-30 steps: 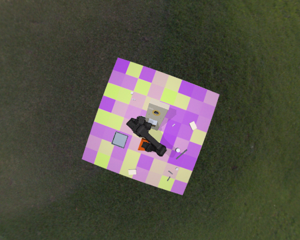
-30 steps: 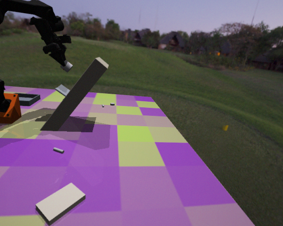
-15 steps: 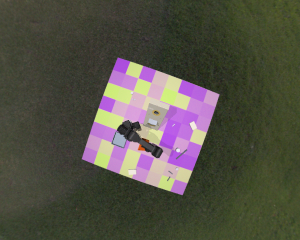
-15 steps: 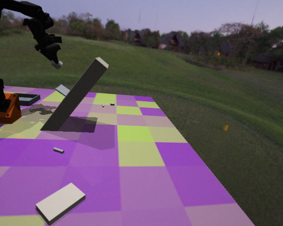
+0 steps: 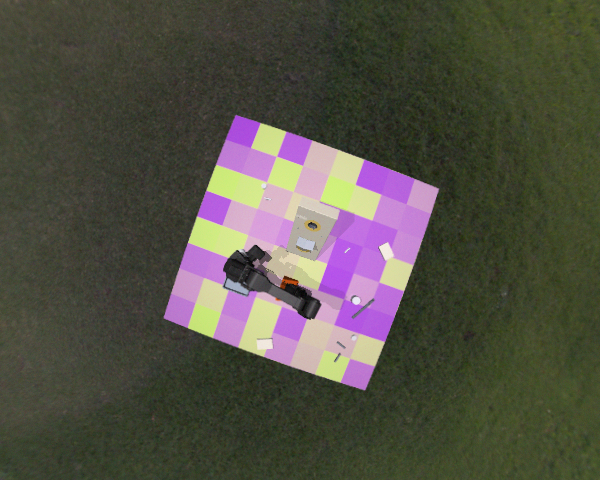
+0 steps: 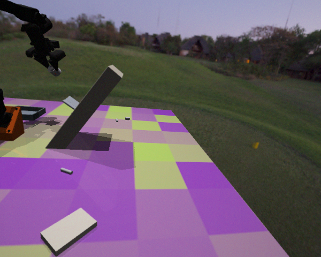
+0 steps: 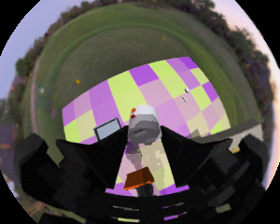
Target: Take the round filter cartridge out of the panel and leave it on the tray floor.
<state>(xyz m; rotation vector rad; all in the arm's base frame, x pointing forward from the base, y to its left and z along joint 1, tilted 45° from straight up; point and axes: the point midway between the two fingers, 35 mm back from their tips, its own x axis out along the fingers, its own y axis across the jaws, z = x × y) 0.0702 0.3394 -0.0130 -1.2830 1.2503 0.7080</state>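
Observation:
The filter cartridge point(image 6: 54, 70) point(image 7: 145, 125) is a short grey-white cylinder with red marks on its side. My gripper point(image 6: 53, 68) point(image 7: 145, 133) is shut on it and holds it high in the air, off the panel. The service panel point(image 5: 323, 224) point(image 6: 87, 107) is a tilted beige slab; its round yellow-rimmed opening point(image 5: 305, 223) is empty. The tray point(image 5: 236, 287) point(image 6: 33, 113) point(image 7: 107, 129) is a shallow dark-rimmed box with a grey-blue floor. In the top view the arm hangs over part of the tray, and the fingers and cartridge are hidden.
The orange arm base point(image 5: 290, 281) point(image 6: 16, 124) point(image 7: 139, 178) stands to the right of the tray in the top view. A pale flap point(image 5: 305, 243) point(image 6: 71, 102) juts from the panel's lower front. White blocks point(image 5: 386, 251) point(image 6: 68, 229), a white cylinder point(image 5: 355, 300) and dark rods point(image 5: 363, 308) lie farther out.

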